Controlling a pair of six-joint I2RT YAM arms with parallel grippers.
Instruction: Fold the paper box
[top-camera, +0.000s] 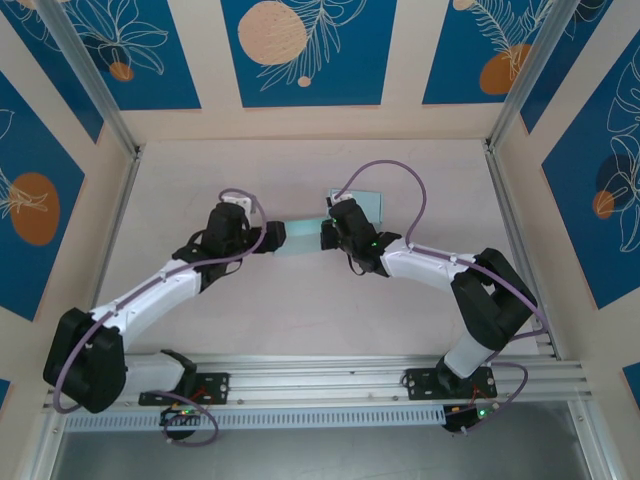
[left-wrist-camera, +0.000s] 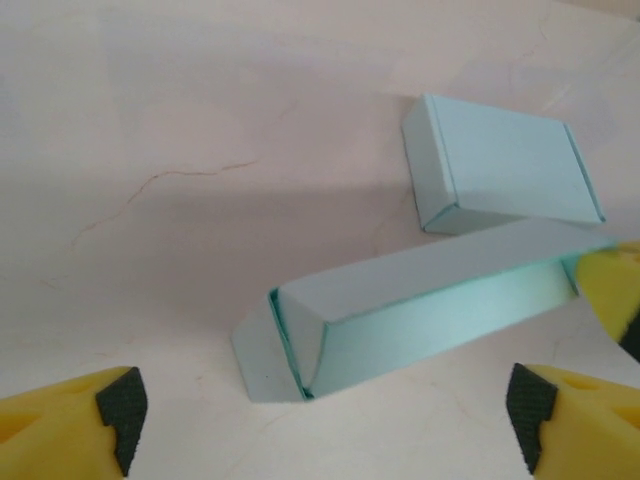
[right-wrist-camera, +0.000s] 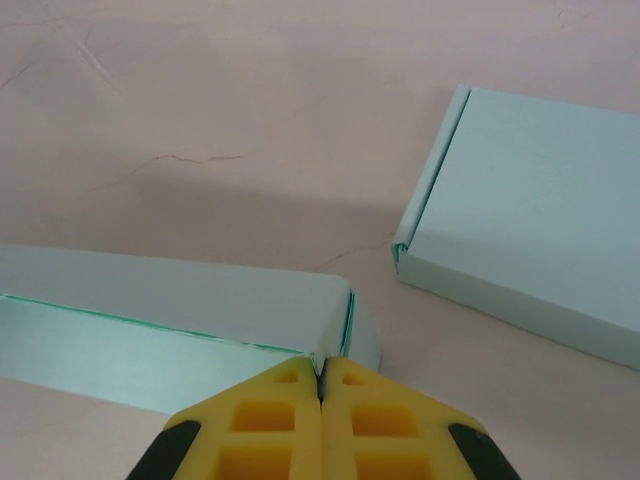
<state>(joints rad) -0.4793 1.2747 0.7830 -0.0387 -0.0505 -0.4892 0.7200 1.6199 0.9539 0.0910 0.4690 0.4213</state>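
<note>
Yellow fingers (right-wrist-camera: 270, 410) of the right gripper (right-wrist-camera: 322, 372) were seen closest in the right wrist view. They were pressed together with only a hairline between them, right at one end of the long paper box (right-wrist-camera: 150, 300). Whether a flap edge was pinched between them could not be told. The long paper box was laid on the bench (top-camera: 300, 310), near its middle and between the two grippers, its pale blue body folded into a slim sleeve. At the end facing the left gripper (left-wrist-camera: 325, 420), a small flap was left sticking out flat onto the bench. The left gripper's fingers were held wide apart, just short of that end, and nothing was touched by them. A second box (left-wrist-camera: 505, 165), of the same pale blue and already closed, was laid flat just beyond the long one, near the end at the right gripper but apart from it.
</note>
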